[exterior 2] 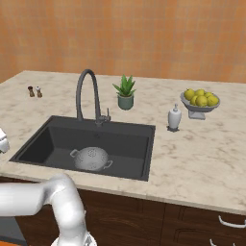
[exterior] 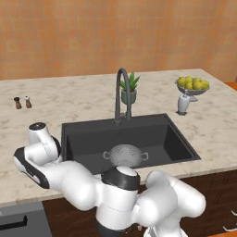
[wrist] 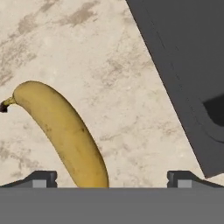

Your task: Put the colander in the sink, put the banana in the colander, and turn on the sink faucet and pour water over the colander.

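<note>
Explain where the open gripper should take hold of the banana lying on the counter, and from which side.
Grip the banana across its thick middle, coming straight down from above. It lies flat on the marble counter beside the sink, so only its long sides are free; the jaws should straddle the narrow width, not the curved length.

We see a perforated, dull silver metal colander (exterior: 123, 154) in the matt black sink (exterior: 180, 139). The counter (exterior: 83, 104) looks like polished mottled beige stone, the banana (wrist: 65, 131) smooth-skinned, faintly speckled, at 7 o'clock.
</note>
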Controlling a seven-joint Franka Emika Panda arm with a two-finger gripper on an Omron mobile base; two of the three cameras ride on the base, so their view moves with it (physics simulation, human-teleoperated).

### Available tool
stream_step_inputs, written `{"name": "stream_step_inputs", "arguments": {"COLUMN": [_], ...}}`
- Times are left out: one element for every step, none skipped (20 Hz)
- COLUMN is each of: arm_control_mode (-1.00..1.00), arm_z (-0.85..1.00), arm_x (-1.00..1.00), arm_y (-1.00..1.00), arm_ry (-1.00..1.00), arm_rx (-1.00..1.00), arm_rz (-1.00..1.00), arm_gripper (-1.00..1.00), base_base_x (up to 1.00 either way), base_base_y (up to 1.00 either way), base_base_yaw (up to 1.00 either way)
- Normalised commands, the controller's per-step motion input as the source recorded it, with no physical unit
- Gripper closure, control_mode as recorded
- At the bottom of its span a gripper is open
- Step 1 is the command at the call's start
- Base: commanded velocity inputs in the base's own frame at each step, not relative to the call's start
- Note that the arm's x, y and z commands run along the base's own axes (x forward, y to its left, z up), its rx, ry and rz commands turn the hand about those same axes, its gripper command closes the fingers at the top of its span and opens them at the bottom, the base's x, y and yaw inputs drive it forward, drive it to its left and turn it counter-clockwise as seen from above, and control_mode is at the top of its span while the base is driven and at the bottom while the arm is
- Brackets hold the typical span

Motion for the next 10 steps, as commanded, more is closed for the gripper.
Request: {"name": "stream_step_inputs", "arguments": {"arm_control_mode": [-1.00, -1.00, -1.00, -1.00, -1.00, -1.00, -1.00, -1.00, -1.00, -1.00], "arm_z": [-0.15, -0.14, -0.12, -0.13, -0.16, -0.19, -0.26, -0.29, -0.34, -0.38], "arm_x": [0.30, 0.34, 0.36, 0.36, 0.36, 0.34, 0.35, 0.34, 0.29, 0.24], "arm_y": [0.35, 0.34, 0.34, 0.32, 0.33, 0.32, 0.29, 0.29, 0.28, 0.24], "arm_ry": [0.00, 0.00, 0.00, 0.00, 0.00, 0.00, 0.00, 0.00, 0.00, 0.00], "arm_rx": [0.00, 0.00, 0.00, 0.00, -0.02, -0.03, -0.04, -0.06, -0.07, -0.08], "arm_rz": [0.05, 0.06, 0.07, 0.07, 0.06, 0.06, 0.07, 0.07, 0.07, 0.06], "arm_gripper": [-1.00, -1.00, -1.00, -1.00, -1.00, -1.00, -1.00, -1.00, -1.00, -1.00], "base_base_x": [0.00, 0.00, 0.00, 0.00, 0.00, 0.00, 0.00, 0.00, 0.00, 0.00], "base_base_y": [0.00, 0.00, 0.00, 0.00, 0.00, 0.00, 0.00, 0.00, 0.00, 0.00], "base_base_yaw": [0.00, 0.00, 0.00, 0.00, 0.00, 0.00, 0.00, 0.00, 0.00, 0.00]}}
